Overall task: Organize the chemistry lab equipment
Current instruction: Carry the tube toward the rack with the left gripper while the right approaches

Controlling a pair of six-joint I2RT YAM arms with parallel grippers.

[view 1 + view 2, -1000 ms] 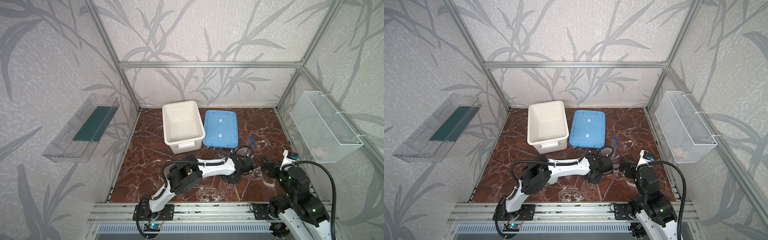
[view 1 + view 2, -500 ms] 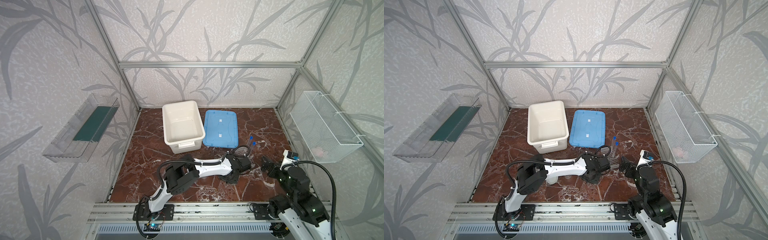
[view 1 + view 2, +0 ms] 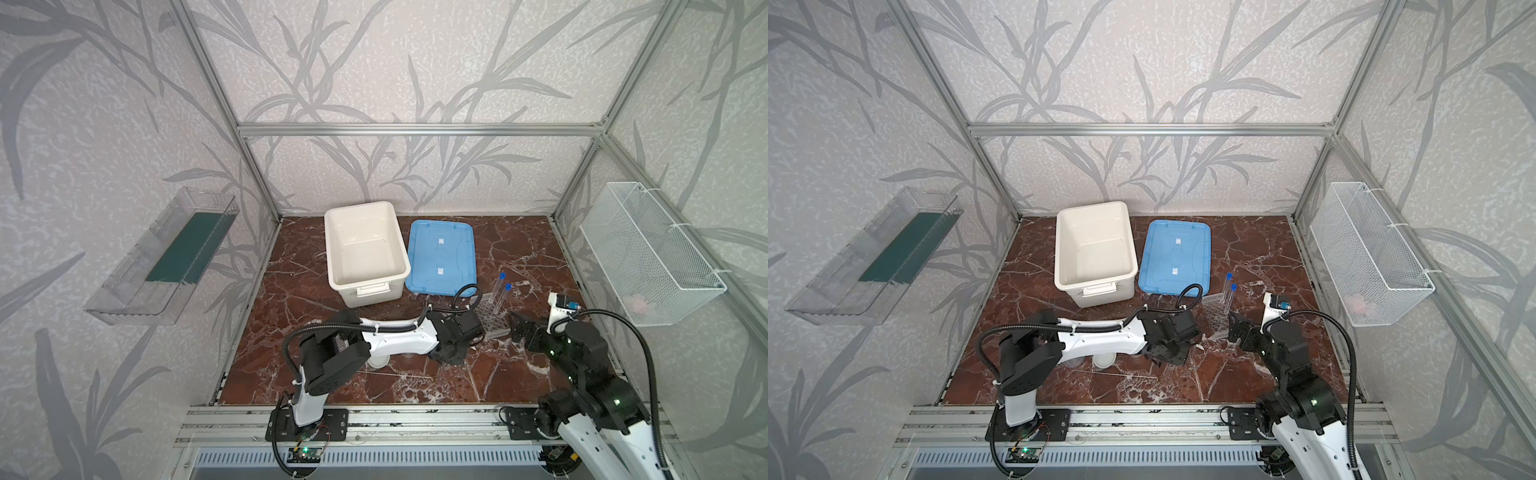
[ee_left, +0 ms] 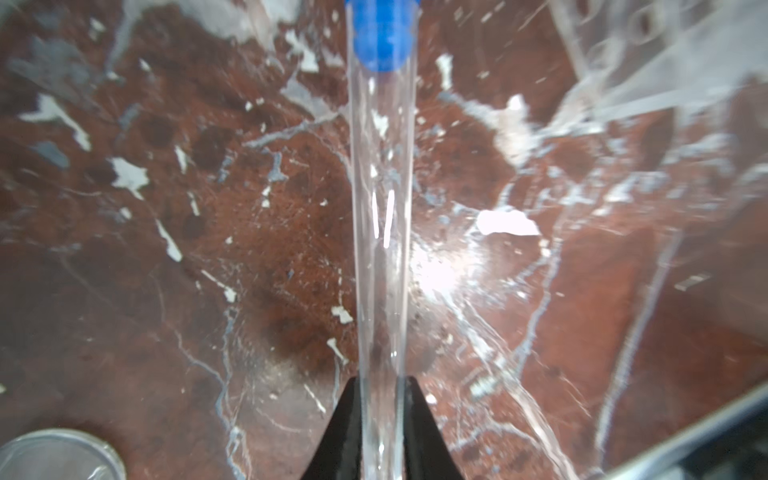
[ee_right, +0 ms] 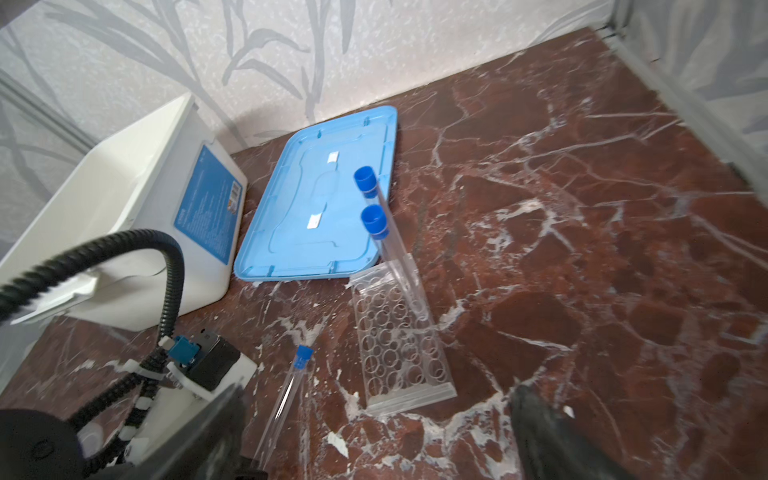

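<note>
In the left wrist view my left gripper (image 4: 381, 401) is shut on the lower end of a clear blue-capped tube (image 4: 380, 208), which reaches out low over the marble floor. The right wrist view shows the same tube (image 5: 286, 395) beside the clear holed rack (image 5: 399, 336). Two more blue-capped tubes (image 5: 388, 245) stand leaning in the rack's far end. My right gripper (image 5: 378, 440) is open just in front of the rack, with nothing between its fingers. In both top views the rack (image 3: 491, 321) sits between the two grippers. A small white round dish (image 3: 377, 362) and a thin rod (image 3: 1125, 375) lie under the left arm.
The big white bin (image 3: 330, 253) and its blue lid (image 3: 440, 257) lie at the back of the floor. A round clear vessel (image 4: 58, 455) shows at the corner of the left wrist view. A wire basket (image 3: 648, 257) hangs on the right wall, a clear shelf (image 3: 166, 257) on the left.
My left jaws have narrowed onto the tube and the left wrist has shifted slightly to the left. The right arm has moved a little to the left, toward the rack.
</note>
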